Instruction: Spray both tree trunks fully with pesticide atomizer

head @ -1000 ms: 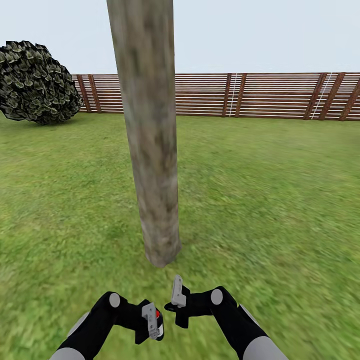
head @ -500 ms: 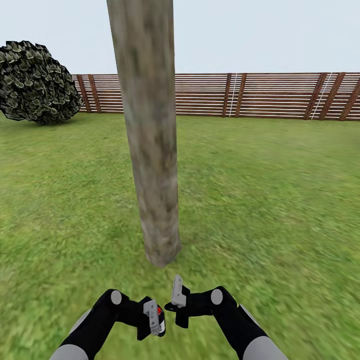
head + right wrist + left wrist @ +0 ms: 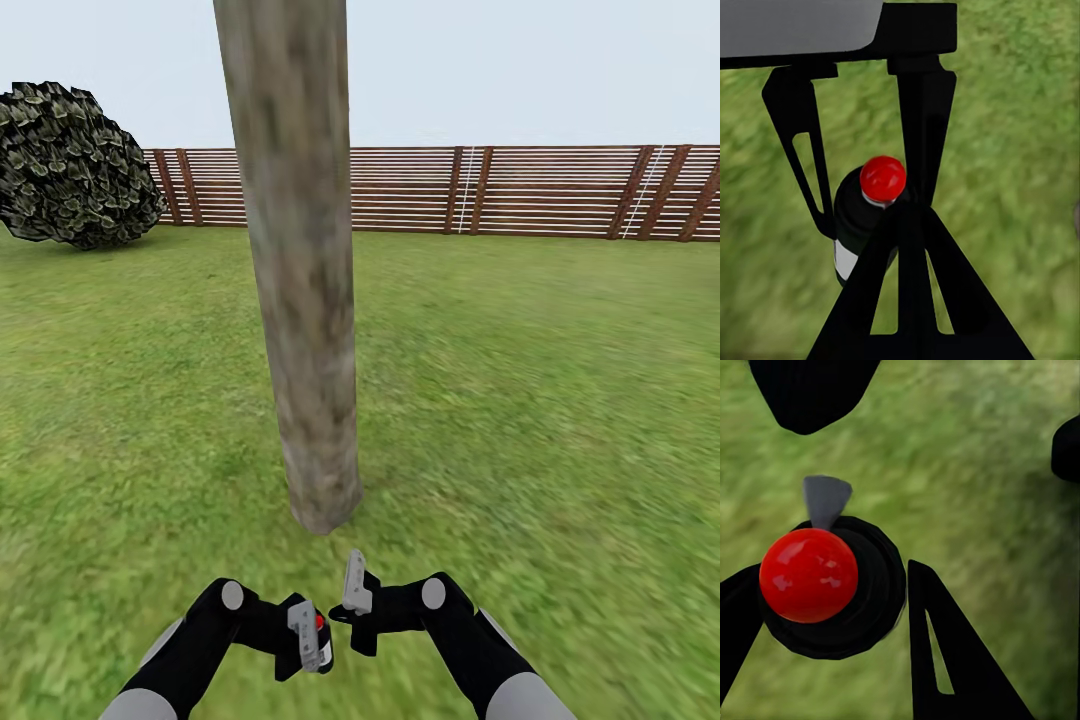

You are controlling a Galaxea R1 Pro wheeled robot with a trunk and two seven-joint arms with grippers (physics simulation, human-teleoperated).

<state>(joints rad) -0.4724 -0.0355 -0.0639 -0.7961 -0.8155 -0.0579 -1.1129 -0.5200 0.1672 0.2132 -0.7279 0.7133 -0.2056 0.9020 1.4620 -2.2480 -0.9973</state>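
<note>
At the bottom of the head view our two black arms bend inward toward each other. Our left gripper (image 3: 308, 637) sits lower left of centre, its fingers (image 3: 945, 660) clamped around the atomizer (image 3: 817, 581); our right gripper (image 3: 353, 583), just beside it, points left toward it with fingers together.

right gripper (image 3: 907, 217) fingers together, red-capped black atomizer (image 3: 866, 217) in left gripper (image 3: 862, 187), blurred grass (image 3: 1020, 150)
</note>
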